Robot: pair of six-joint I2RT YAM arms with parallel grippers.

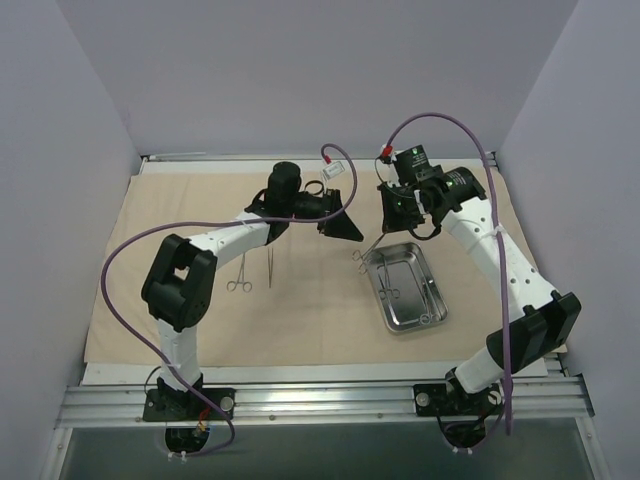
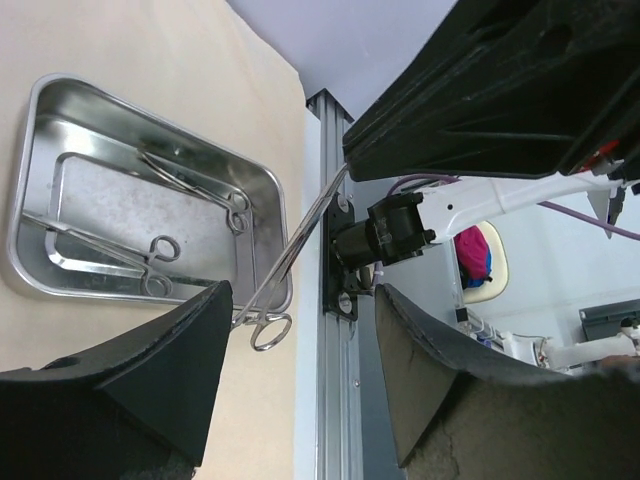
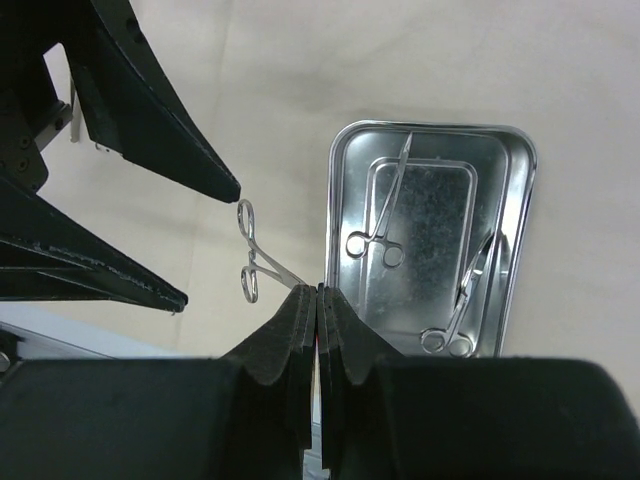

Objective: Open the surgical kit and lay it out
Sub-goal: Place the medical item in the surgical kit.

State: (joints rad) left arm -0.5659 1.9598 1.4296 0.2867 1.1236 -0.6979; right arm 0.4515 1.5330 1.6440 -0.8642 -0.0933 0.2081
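The beige cloth (image 1: 320,320) lies spread flat on the table. The steel tray (image 1: 376,296) sits on it right of centre and holds two forceps (image 3: 380,215) (image 3: 462,300). My right gripper (image 1: 392,228) is shut on the tips of a third pair of forceps (image 3: 252,262) and holds it in the air just off the tray's far left corner, rings hanging down. My left gripper (image 1: 340,225) is open and empty, close to the left of those forceps (image 2: 268,325). Ring-handled forceps (image 1: 239,275) and thin tweezers (image 1: 270,266) lie on the cloth to the left.
The metal rail (image 1: 320,395) runs along the table's near edge, and also shows in the left wrist view (image 2: 330,380). Grey walls close in the left, far and right sides. Purple cables (image 1: 130,260) loop off both arms.
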